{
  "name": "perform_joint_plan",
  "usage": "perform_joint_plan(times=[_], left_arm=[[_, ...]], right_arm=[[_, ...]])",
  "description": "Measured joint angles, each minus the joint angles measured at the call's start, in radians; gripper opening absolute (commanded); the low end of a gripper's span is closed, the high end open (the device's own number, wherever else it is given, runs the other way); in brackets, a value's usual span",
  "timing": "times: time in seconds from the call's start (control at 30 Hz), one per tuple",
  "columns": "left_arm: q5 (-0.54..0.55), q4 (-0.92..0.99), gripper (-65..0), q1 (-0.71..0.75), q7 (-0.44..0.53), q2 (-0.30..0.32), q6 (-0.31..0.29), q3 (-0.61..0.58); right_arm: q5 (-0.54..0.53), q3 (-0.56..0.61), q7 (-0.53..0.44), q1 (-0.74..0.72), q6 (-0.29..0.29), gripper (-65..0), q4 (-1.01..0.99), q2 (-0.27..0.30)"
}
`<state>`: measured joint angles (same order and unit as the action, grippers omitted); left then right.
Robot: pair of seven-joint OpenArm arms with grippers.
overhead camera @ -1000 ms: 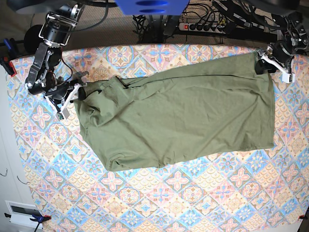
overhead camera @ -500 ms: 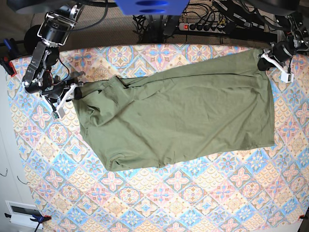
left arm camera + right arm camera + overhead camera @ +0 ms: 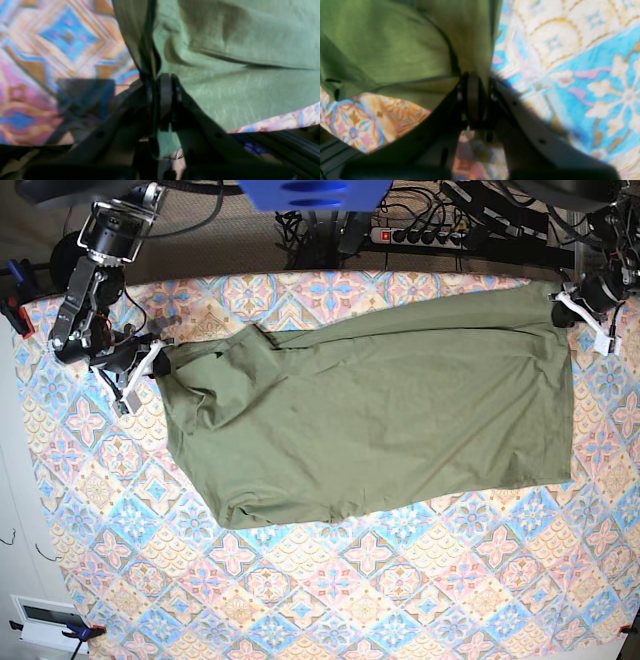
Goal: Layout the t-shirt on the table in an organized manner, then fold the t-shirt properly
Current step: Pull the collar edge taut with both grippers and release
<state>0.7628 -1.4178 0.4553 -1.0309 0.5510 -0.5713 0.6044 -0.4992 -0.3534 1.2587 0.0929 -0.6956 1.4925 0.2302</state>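
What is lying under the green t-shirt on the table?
Under the t-shirt only the table with its tile-pattern cloth shows, continuing around every edge. The cloth directly beneath the shirt is covered, so whether anything else lies there cannot be seen.

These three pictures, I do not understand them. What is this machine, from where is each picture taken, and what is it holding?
This is a robot with two arms, each ending in a claw. One picture looks down from above on the whole table, which is covered by a patterned cloth. An olive-green t-shirt lies spread on it.

The other two pictures come from small cameras mounted on the robot's wrists, so they look blurred and very near. In the overhead picture the right claw is on the left side and the left claw on the right side.

Both claws are shut on the t-shirt. Each pinches the fabric at one far corner, as the left wrist picture and the right wrist picture show.
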Motion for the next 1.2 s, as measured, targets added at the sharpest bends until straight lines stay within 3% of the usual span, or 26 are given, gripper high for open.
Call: perform_joint_plan(times=[0.43,0.63,0.77,0.9,1.07,1.2], left_arm=[[0.001,-0.002,-65.0,0.041,0.011,0.093,-0.002,-0.026],[-0.003,-0.001,-65.0,0.063,0.003,0.092,-0.002,-0.029],[-0.003,-0.002,-64.9,0.063,0.003,0.094,-0.002,-0.029],[0.000,-0.002,-50.8,0.063,0.002,0.110,-0.001,-0.029],[-0.002,-0.002,-29.6,0.063,0.000,0.126,0.008,-0.026],[0.043,-0.002,-20.0,0.068,0.001,0.123,0.007,-0.026]], right_arm=[[0.020,0.005,0.089,0.224,-0.003,-61.7,0.261,-0.010],[0.021,0.005,0.089,0.228,-0.003,-61.2,0.266,-0.010],[0.021,0.001,0.090,0.231,-0.003,-52.5,0.267,-0.011],[0.026,-0.059,0.092,0.282,-0.003,-41.8,0.302,-0.009],[0.038,-0.092,0.098,0.272,-0.003,-41.3,0.376,-0.006],[0.047,-0.118,0.110,0.277,0.000,-41.2,0.378,-0.006]])
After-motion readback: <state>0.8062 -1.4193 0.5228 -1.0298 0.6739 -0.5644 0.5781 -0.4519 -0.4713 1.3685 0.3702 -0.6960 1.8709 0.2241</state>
